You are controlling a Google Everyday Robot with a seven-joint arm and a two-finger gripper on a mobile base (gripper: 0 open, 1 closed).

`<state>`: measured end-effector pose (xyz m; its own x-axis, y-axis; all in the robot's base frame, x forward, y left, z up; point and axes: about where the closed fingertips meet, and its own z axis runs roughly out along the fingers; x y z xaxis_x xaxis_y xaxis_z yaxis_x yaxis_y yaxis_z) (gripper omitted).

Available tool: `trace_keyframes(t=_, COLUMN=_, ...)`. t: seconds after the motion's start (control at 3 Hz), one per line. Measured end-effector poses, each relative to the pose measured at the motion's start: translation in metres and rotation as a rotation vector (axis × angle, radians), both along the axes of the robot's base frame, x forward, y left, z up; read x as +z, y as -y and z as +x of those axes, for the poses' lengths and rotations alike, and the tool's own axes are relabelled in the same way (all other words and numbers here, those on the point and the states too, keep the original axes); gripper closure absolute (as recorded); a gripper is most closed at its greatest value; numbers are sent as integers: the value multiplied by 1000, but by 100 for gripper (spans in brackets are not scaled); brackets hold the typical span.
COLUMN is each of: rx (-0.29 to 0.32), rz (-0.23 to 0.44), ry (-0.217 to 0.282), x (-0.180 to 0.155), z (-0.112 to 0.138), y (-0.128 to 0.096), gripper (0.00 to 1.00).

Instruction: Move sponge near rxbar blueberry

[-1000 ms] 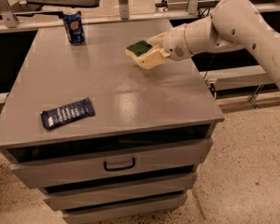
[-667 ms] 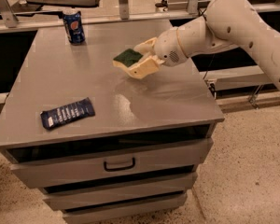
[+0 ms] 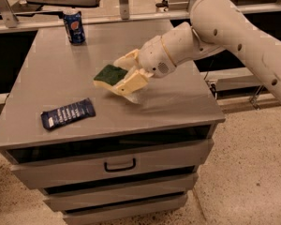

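My gripper (image 3: 122, 75) is over the middle of the grey table top (image 3: 56, 78), shut on the sponge (image 3: 110, 75). The sponge is pale yellow with a dark green top and is held just above the surface, tilted. The rxbar blueberry (image 3: 68, 113), a flat dark blue wrapper with white lettering, lies near the table's front left edge, to the lower left of the sponge and apart from it. The white arm (image 3: 215, 36) reaches in from the right.
An upright blue soda can (image 3: 74, 27) stands at the back left of the table. Below the top are drawers with a handle (image 3: 120, 165). Shelving and rails run behind the table. Speckled floor lies to the right.
The gripper has carried the sponge leftward and toward the front of the table, closer to the blue wrapper. The wrapper and can have not moved.
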<state>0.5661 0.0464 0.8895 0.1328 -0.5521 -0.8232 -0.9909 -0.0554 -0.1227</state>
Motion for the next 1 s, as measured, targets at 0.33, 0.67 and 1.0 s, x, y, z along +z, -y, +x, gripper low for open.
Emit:
trace_keyframes(t=0.33, rx=61, rz=-4, ry=4, x=-4, z=-16, y=-17, gripper=100)
trace_keyframes(t=0.67, rx=93, rz=-13, ry=6, x=-11, z=-25, y=-27, gripper=83)
trace_keyframes(t=1.0, rx=95, rz=-20, ry=9, x=-18, z=-25, y=-29, gripper=60)
